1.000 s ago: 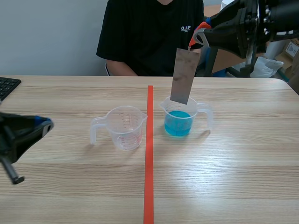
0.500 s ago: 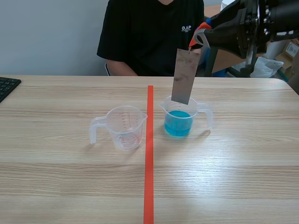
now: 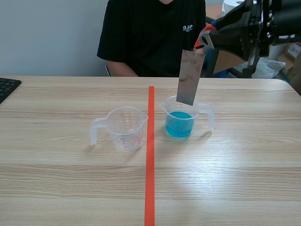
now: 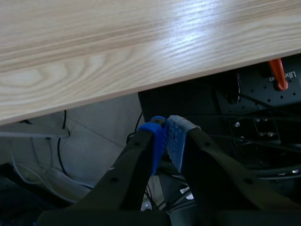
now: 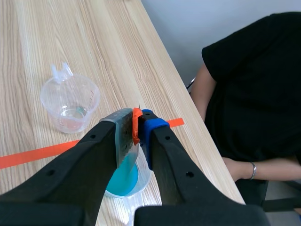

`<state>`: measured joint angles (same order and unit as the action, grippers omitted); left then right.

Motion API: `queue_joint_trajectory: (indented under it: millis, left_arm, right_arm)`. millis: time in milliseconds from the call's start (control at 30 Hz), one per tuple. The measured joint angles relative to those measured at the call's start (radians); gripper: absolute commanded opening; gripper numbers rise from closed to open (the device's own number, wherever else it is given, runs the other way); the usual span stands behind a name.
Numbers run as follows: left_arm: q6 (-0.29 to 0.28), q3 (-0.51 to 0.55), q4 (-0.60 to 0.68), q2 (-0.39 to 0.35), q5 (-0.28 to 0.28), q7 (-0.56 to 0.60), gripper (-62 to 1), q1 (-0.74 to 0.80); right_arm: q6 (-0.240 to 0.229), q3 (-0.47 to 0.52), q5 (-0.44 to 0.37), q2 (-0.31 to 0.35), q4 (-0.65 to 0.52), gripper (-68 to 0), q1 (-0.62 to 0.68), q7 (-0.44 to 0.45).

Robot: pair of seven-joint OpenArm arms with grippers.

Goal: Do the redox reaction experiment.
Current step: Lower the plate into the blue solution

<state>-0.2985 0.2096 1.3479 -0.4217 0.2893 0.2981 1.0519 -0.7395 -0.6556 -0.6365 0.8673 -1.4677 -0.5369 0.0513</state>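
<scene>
Your R pincer (image 3: 203, 40) is clamped on the red clip holding the metal strip (image 3: 189, 77) at its top end. Strip hangs below it, long axis near-vertical w/ slight tilt, low end at the blue-liquid cup (image 3: 181, 123) rim. L pincer (image 4: 165, 128) clenched, nothing in it.

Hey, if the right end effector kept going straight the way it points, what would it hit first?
Probably the bare table, beyond the tape line. The right end effector, shut on the red clip holding the metal strip, aims over the cup of blue liquid; the empty cup sits off to one side. Depth is unclear.
</scene>
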Motion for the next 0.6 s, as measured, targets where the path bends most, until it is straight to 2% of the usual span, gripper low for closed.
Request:
queue_joint_trajectory:
  millis: [400, 600]
  left_arm:
    - [0.000, -0.001, 0.000, 0.026, 0.000, -0.028, -56.9, -0.005]
    - [0.000, -0.001, 0.000, 0.026, 0.000, -0.028, -56.9, -0.005]
  right_arm:
    - [0.000, 0.000, 0.130, -0.128, 0.160, -66.2, 0.001, 0.031]
    - [0.000, -0.002, 0.209, -0.179, 0.232, -66.2, 0.001, 0.083]
